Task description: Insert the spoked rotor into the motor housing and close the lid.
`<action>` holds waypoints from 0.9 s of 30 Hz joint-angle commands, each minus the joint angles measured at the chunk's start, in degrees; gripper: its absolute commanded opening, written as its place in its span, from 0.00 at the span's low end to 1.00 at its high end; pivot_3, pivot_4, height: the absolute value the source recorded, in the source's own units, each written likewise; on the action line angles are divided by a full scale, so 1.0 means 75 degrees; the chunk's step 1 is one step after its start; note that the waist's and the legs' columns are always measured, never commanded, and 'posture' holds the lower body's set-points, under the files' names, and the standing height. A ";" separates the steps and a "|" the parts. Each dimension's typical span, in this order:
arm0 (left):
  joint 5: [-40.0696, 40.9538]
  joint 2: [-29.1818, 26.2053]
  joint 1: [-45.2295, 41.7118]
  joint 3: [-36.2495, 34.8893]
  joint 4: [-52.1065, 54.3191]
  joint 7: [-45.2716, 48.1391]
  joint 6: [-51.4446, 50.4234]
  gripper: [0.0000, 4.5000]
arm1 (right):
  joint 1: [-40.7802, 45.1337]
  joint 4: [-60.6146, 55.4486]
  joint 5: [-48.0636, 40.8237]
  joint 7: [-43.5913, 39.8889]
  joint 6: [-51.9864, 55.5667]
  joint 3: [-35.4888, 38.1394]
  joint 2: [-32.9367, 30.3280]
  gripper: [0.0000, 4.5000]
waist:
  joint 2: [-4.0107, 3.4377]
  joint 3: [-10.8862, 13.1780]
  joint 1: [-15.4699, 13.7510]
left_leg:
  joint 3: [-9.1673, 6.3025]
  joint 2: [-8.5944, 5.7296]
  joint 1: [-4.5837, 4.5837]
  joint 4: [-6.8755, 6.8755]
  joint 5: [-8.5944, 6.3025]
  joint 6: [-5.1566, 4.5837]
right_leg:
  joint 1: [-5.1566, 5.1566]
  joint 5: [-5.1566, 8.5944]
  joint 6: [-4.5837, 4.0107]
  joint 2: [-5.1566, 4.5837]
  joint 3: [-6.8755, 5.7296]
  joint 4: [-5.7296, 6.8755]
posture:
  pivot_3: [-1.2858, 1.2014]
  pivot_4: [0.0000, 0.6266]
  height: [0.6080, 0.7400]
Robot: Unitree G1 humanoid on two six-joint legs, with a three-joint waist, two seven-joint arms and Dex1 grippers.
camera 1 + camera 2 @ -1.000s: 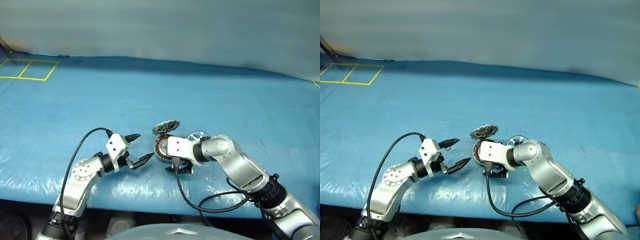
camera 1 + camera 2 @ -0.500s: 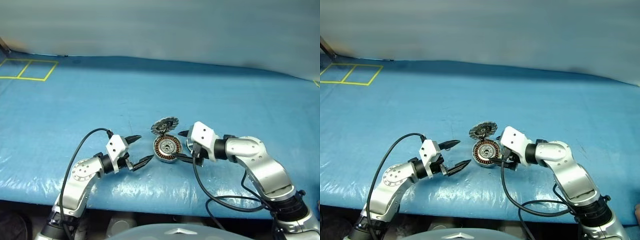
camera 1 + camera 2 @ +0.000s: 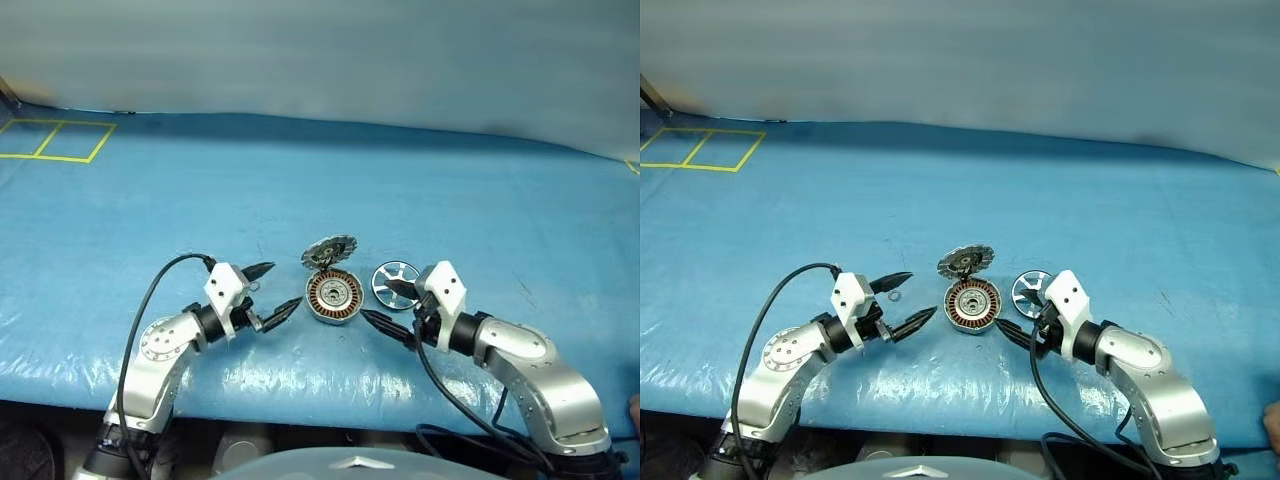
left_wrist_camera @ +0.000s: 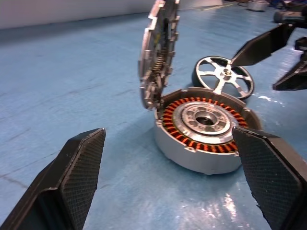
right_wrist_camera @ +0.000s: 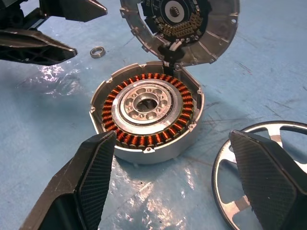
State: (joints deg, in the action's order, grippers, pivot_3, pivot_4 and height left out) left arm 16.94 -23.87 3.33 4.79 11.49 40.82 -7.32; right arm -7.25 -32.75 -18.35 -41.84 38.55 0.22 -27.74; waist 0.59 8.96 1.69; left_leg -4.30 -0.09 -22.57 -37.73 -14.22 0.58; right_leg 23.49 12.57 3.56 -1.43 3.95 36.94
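The motor housing [image 3: 333,296] lies on the blue table with its copper windings [image 5: 146,112] facing up. Its hinged lid [image 3: 329,249] stands upright at the far rim, its segmented inner face [image 5: 180,26] showing. The spoked rotor [image 3: 395,281] lies flat on the table just right of the housing, apart from it. My left gripper [image 3: 283,285] is open and points at the housing from the left, a short gap away. My right gripper [image 3: 377,299] is open on the right, one finger over the rotor's near edge and the other beside the housing. Neither holds anything.
A small metal ring [image 5: 98,51] lies on the table near the left gripper's fingers. Yellow tape squares [image 3: 55,140] mark the far left corner. The table's front edge [image 3: 300,400] runs close below both arms. Open blue surface stretches behind the parts.
My right gripper has swung right, off the housing, and rolled over. It now points in from the right, with the housing and rotor uncovered. The left gripper has hardly moved.
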 commanded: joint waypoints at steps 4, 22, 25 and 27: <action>-0.0054 -0.0444 0.0018 -0.0585 0.0154 -0.0245 -0.0450 1.00 | 0.0038 -0.0322 0.0012 0.0350 -0.0391 -0.0198 -0.0064 0.88 | 0.0000 0.0000 -0.0003 | 0.0000 -0.0001 -0.0004 0.0003 0.0000 0.0000 | 0.0003 0.0000 0.0000 -0.0001 -0.0001 -0.0004 | 0.52 0.24 1.00; -0.0709 -0.0385 0.0198 -0.0320 -0.0465 -0.0541 -0.0481 1.00 | 0.0157 -0.0389 -0.0004 0.0471 -0.0529 -0.0456 -0.0437 0.88 | 0.0001 0.0003 -0.0019 | 0.0000 -0.0001 -0.0003 0.0004 0.0000 0.0000 | 0.0003 0.0001 -0.0001 -0.0003 -0.0001 -0.0004 | 0.52 0.24 1.00; -0.0625 -0.0375 0.0204 -0.0416 -0.0446 -0.0522 -0.0474 1.00 | 0.0176 -0.0366 0.0031 0.0482 -0.0545 -0.0502 -0.0483 0.88 | 0.0000 0.0003 -0.0019 | 0.0001 -0.0001 -0.0003 0.0004 0.0000 0.0000 | 0.0003 0.0001 -0.0002 -0.0003 -0.0001 -0.0004 | 0.52 0.24 1.00; -0.0622 -0.0377 0.0208 -0.0428 -0.0444 -0.0492 -0.0461 1.00 | 0.0202 -0.0327 0.0055 0.0501 -0.0558 -0.0539 -0.0494 0.88 | 0.0000 0.0003 -0.0019 | 0.0000 -0.0001 -0.0003 0.0004 0.0000 0.0000 | 0.0003 0.0001 -0.0002 -0.0002 -0.0001 -0.0004 | 0.52 0.24 1.00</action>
State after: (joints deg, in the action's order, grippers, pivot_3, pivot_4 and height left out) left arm 11.48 -26.64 4.99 2.62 7.13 36.80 -11.95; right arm -6.19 -33.81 -17.64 -38.36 35.50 -4.10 -31.20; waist 0.59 8.98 1.55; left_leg -4.30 -0.10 -22.59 -37.70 -14.23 0.59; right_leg 23.51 12.57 3.55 -1.44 3.94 36.91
